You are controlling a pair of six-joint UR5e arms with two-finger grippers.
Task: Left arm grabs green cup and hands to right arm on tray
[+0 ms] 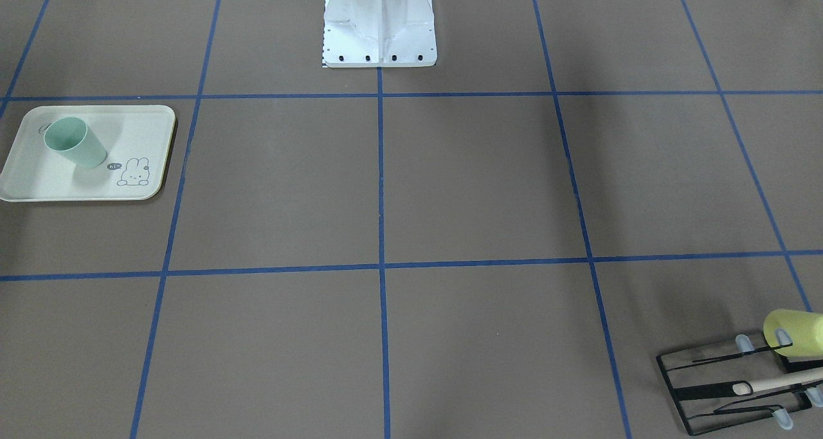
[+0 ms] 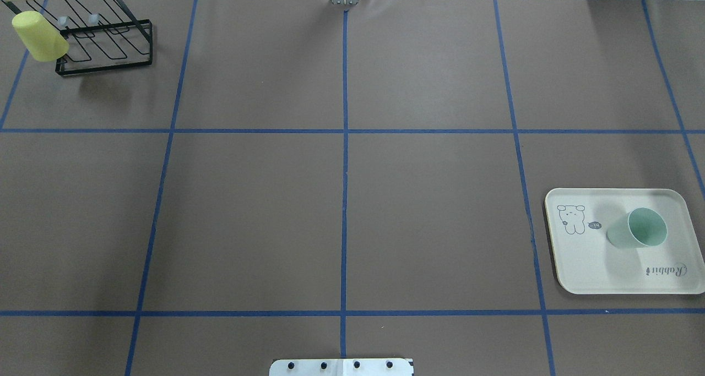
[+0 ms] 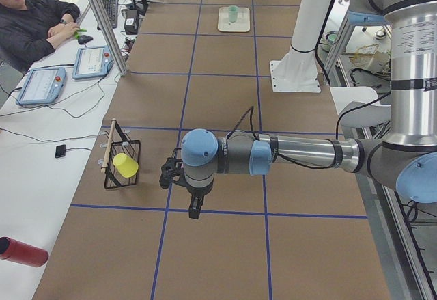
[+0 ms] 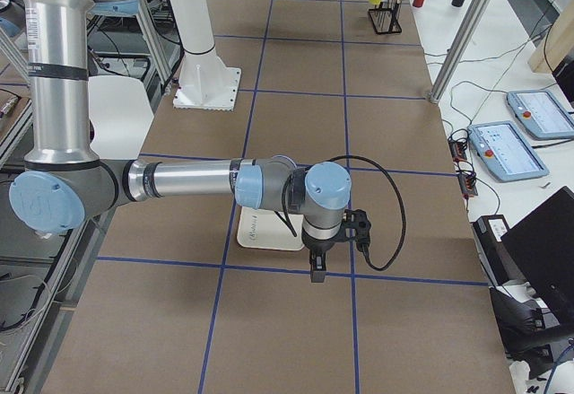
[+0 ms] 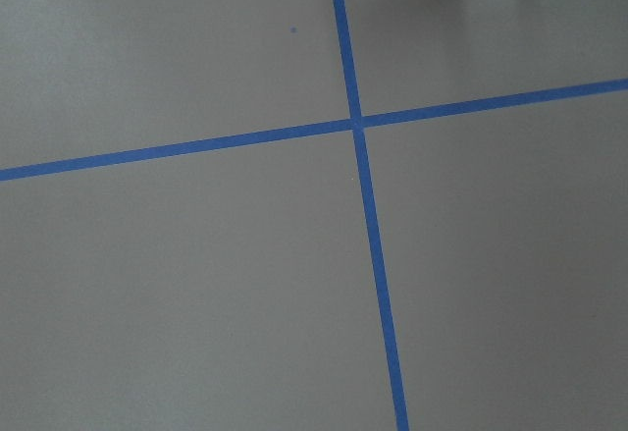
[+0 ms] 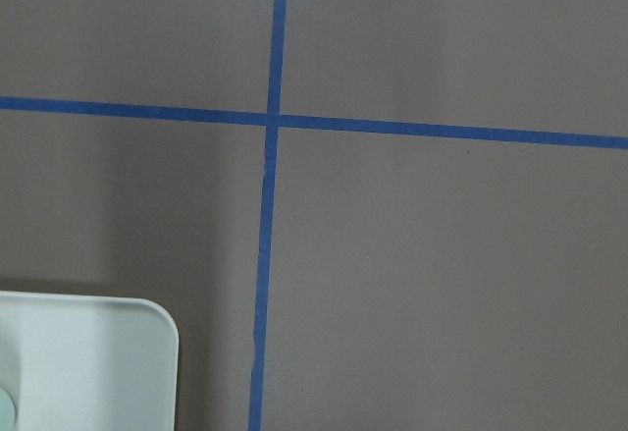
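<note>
The green cup [image 2: 639, 229] stands upright, mouth up, on the cream tray [image 2: 595, 271] at the table's right side; it shows too in the front view as the green cup [image 1: 74, 142] on the tray [image 1: 38, 182]. Nothing touches it. My left gripper [image 3: 194, 211] hangs above the table near the wire rack, seen only from the left end, so I cannot tell whether it is open or closed. My right gripper [image 4: 317, 273] hovers just past the tray [image 4: 260, 231], seen only from the right end, and whether it is open or closed is unclear. The right wrist view catches a tray corner [image 6: 88, 352].
A black wire rack [image 2: 104, 40] at the far left corner holds a yellow-green cup [image 2: 38, 34]. The white robot base [image 1: 379, 27] stands at the table's robot-side edge. A person [image 3: 27, 20] sits at a side desk with tablets. A red bottle [image 3: 20, 252] stands there.
</note>
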